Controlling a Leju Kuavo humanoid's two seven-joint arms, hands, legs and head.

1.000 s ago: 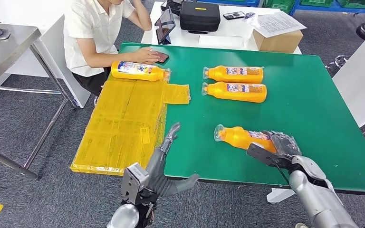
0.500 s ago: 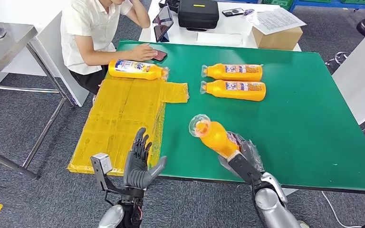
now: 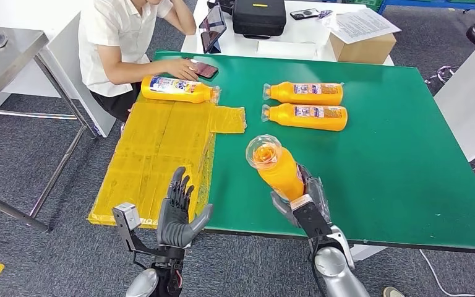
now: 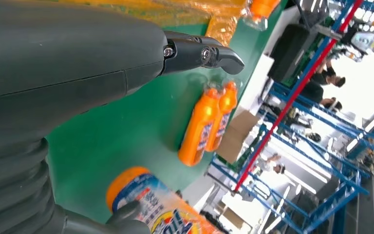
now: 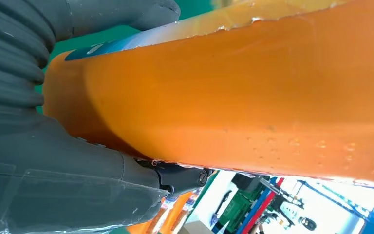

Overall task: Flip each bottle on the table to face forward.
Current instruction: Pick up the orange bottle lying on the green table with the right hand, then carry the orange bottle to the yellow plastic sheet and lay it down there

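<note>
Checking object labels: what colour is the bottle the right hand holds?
Orange, with a clear cap. The bottle in the right hand shows best in the head view.

Glossy orange plastic bottle (image 3: 278,170) with clear film-wrapped cap, matt green table (image 3: 402,167), crinkled yellow plastic sheet (image 3: 154,161) at left.

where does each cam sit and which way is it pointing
Head view: high on the body, looking forward and down at the green table; left hand empty, right hand gripping a raised bottle.
Left wrist view: behind the left hand, looking across the table at the bottle pair.
Right wrist view: behind the right hand, close on the held bottle.
Shared: head and left wrist views both show the pair and the held bottle.
</note>
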